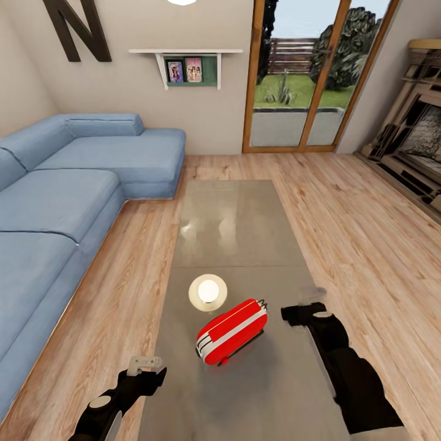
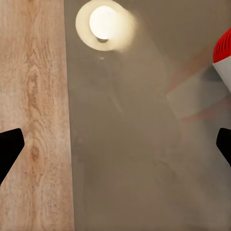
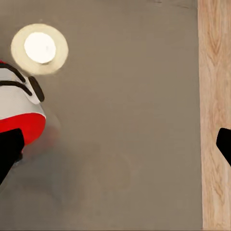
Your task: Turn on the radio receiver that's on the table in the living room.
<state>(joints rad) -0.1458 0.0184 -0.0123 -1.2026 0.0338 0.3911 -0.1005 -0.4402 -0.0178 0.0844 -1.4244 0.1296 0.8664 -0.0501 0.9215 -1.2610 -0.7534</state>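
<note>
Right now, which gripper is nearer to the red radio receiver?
The right gripper is nearer: it hovers just beside the radio receiver, by its handle end. The left gripper is farther away, over the table edge on the sofa side.

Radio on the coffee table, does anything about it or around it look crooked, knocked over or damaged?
The radio receiver sits skewed, diagonal to the table edges and apparently lying on its side. No damage or spill shows. The bright round spot beside it is just a lamp reflection in the glossy top.
</note>
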